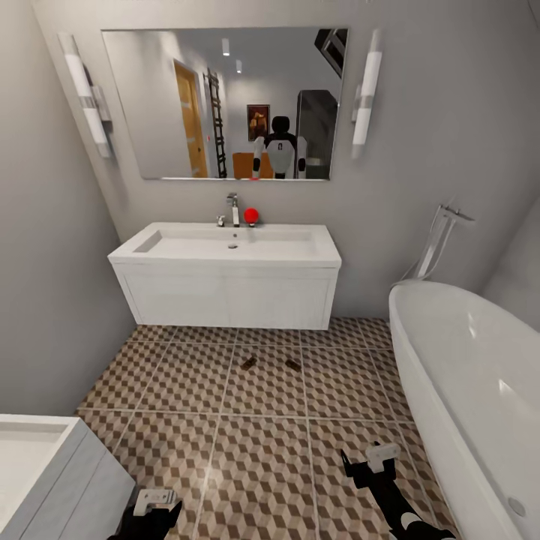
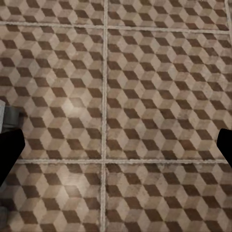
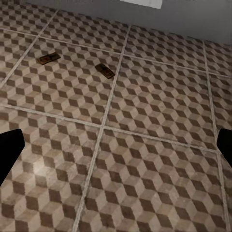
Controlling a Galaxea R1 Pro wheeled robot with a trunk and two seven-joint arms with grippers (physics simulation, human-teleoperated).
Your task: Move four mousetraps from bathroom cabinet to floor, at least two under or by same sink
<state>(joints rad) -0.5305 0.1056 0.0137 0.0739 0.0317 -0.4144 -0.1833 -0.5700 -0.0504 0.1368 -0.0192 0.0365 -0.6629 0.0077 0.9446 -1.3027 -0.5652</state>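
Grippers low at the near edge: left gripper [image 1: 156, 501] and right gripper [image 1: 373, 459] both spread wide, nothing between the jaws, hanging over the bathroom floor [image 1: 262, 450]. Two mousetraps already down on the tiles just in front of the sink [image 1: 225, 259], one to the left [image 1: 248, 364] and one to the right [image 1: 292, 364], close together but apart; seen too from the right wrist [image 3: 49, 58] and [image 3: 104, 70]. Bathtub [image 1: 465, 360] along the right. Judged roughly halfway: sink condition apparently met, two traps presumably left. Next move likely a turn away toward the cabinet to fetch another.
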